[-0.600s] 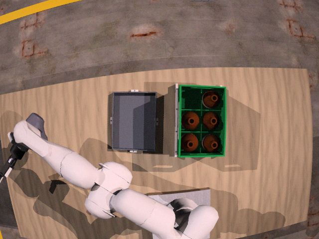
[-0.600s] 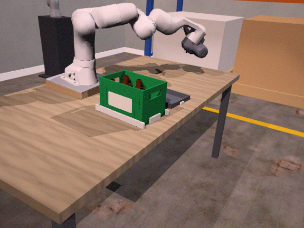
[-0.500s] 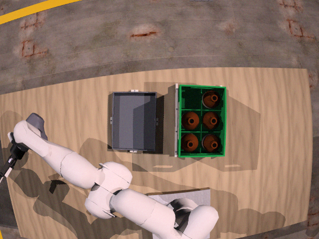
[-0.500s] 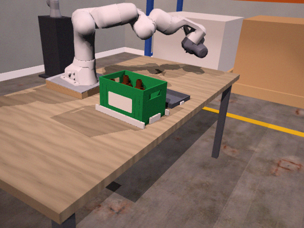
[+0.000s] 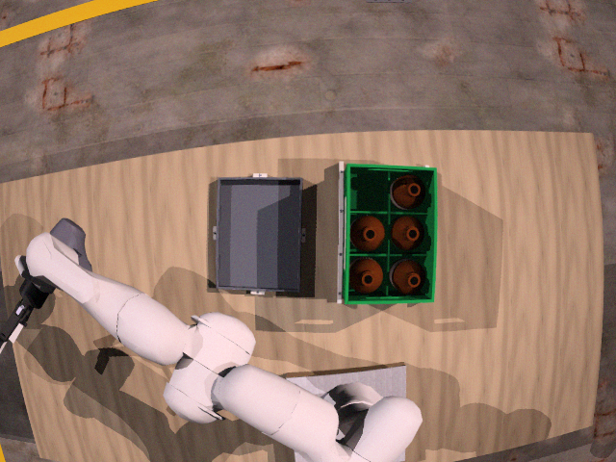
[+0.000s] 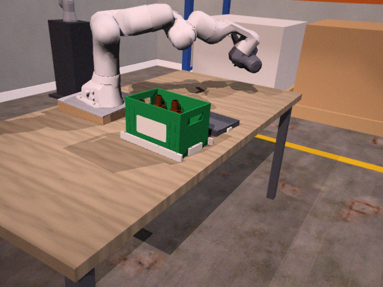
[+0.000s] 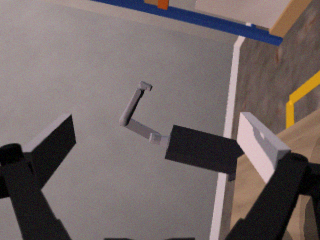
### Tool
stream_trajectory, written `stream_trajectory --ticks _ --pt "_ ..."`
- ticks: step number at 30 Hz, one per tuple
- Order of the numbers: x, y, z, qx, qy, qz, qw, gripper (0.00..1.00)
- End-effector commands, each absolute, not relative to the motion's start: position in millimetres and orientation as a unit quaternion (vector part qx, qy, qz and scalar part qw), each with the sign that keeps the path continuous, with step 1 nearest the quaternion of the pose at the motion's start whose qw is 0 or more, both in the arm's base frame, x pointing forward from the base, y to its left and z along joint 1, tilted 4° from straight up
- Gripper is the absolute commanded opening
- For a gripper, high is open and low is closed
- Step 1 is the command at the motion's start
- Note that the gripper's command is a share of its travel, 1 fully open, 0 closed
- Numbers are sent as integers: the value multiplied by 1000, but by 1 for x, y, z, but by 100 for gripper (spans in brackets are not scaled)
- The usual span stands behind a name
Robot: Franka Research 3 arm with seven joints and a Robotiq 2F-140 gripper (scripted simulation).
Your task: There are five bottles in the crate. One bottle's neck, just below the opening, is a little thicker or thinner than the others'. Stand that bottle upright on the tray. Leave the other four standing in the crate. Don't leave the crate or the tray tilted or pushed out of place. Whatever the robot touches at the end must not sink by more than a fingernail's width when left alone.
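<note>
Warehouse floor with a yellow line surrounds a wooden table. On it sit a green crate and, just beside it, a grey tray, apart and side by side. Five brown bottles stand upright in the crate; one cell at its far end is vacant. Which neck differs cannot be told at this size. The gripper hangs out past the table's edge, fingers spread fully wide with nothing between them, the wrist view facing a wall and not the table. Key relation: tray lies between the gripper and the crate, so the crate is well apart, across the tray. Bottle long axes are vertical, so the approach looks like a top-down one.
</note>
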State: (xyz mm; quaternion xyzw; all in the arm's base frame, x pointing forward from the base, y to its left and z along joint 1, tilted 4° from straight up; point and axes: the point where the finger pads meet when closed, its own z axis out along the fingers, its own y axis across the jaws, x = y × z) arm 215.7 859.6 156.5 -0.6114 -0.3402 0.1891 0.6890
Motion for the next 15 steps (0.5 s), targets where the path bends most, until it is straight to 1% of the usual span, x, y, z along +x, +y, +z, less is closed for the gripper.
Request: stream_trajectory --ticks 1,5,12,15 --pt "216 859 157 -612 -340 189 689 100" --pt "228 854 159 -626 -332 197 678 100" --pt "287 818 171 -692 -283 228 624 100" --pt "296 812 172 -701 -275 232 615 100"
